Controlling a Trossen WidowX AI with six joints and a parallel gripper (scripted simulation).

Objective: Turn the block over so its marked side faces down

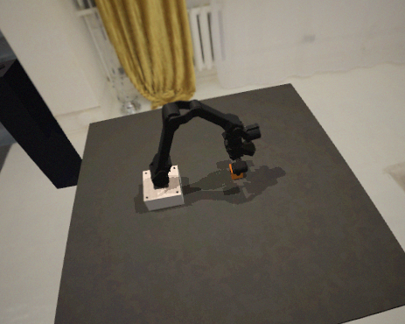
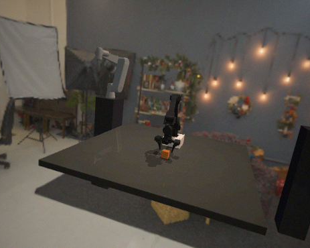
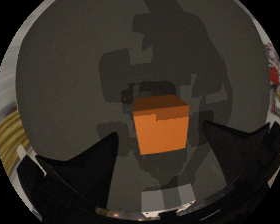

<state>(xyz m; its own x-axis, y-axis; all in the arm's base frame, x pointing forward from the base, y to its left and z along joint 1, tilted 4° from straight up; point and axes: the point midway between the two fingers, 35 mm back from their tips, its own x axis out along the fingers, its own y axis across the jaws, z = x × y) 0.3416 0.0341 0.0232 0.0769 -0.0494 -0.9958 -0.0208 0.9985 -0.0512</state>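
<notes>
The hand (image 2: 167, 145), fingers spread wide and holding nothing, hangs directly over the orange block (image 2: 165, 154), which rests on the dark counter (image 2: 204, 174) at centre frame. A descent off-centre could make one finger nudge the block and skew it. The white arm base (image 1: 163, 189) stands near, to the left in the top view; nothing obstructs the approach.

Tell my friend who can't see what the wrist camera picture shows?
An orange block sits on the dark table, right below the open gripper. Its two black fingers stand either side of the block without touching it, and the arm's shadow falls behind.
</notes>
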